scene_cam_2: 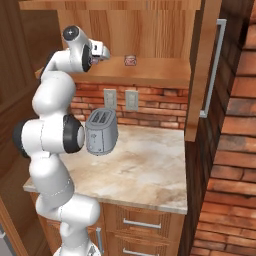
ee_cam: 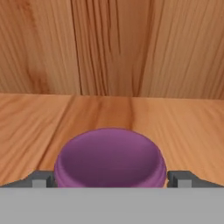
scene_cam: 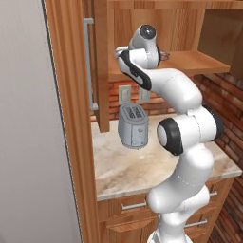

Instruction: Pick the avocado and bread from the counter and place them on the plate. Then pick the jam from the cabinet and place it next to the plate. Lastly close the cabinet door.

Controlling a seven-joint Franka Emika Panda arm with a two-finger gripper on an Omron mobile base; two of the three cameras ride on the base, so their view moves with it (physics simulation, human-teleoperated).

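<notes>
End effector (ee_cam: 111, 178): raised into the open cabinet, its fingertips (ee_cam: 40, 178) spread to either side of the jam, one on each flank; whether they touch it cannot be told.
Jam (ee_cam: 110, 158): round purple lid seen from above, standing on the wooden shelf (ee_cam: 183, 127) close to the cabinet's back wall.
Surface (scene_cam: 142, 166): beige stone, carrying a grey toaster (scene_cam: 133, 126) near the brick wall.
Cabinet door (scene_cam_2: 205, 65): swung open, handle facing out.

One silver two-slot toaster (scene_cam: 133, 126) on the surface (scene_cam: 142, 168), one jam jar (scene_cam_2: 130, 60) and another small jar-like item on the cabinet shelf (scene_cam_2: 150, 72), two wall outlets (scene_cam_2: 131, 100).
</notes>
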